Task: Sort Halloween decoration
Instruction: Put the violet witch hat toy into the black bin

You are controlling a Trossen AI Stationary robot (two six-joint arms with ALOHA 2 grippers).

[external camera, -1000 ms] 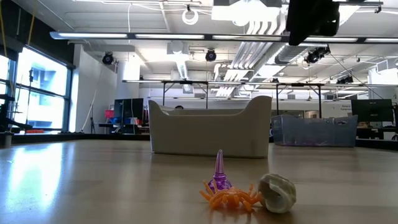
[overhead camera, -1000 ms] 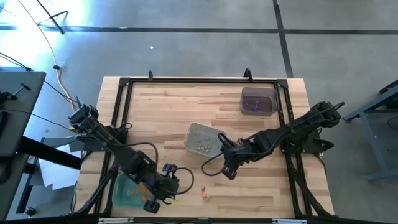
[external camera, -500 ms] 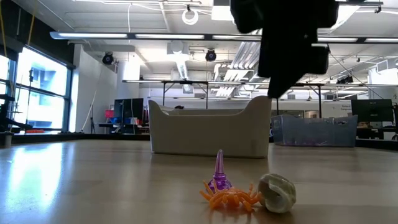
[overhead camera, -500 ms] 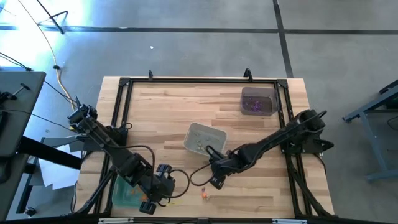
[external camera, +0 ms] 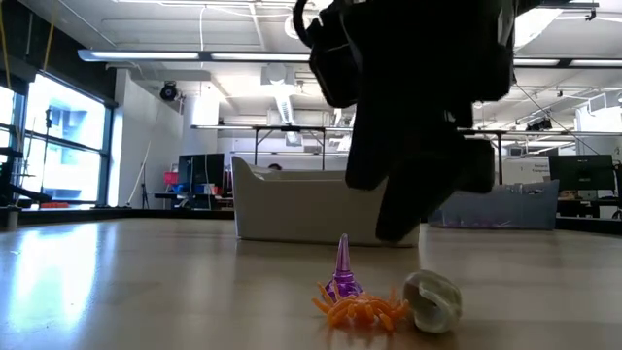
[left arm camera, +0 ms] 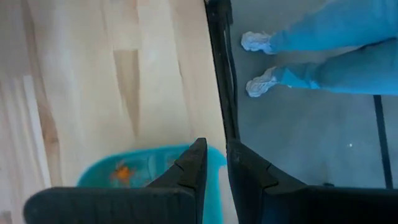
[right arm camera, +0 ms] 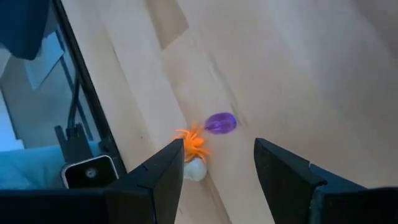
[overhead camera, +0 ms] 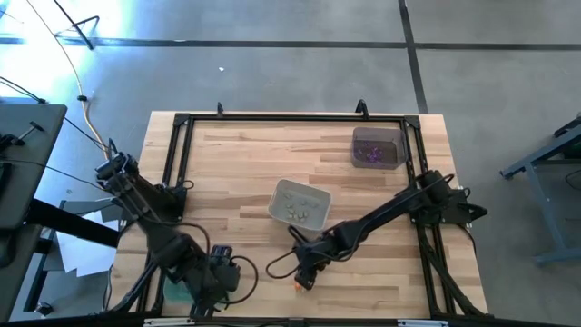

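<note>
Wooden table (overhead camera: pixel 236 173) holds three loose trinkets near its front edge; right gripper (right arm camera: pixel 214 165) has swung down over them, fingers about half open, grasping nothing yet; left gripper (left arm camera: pixel 214 163), nearly clenched, holds nothing visible above green tray (left arm camera: pixel 149 163).

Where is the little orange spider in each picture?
High view: the orange spider is a speck near the table's front edge, under the right gripper.
Low view: bottom middle.
Left wrist view: not in it.
Right wrist view: near the middle.
Shared landmark: the purple cone touching it.
</note>
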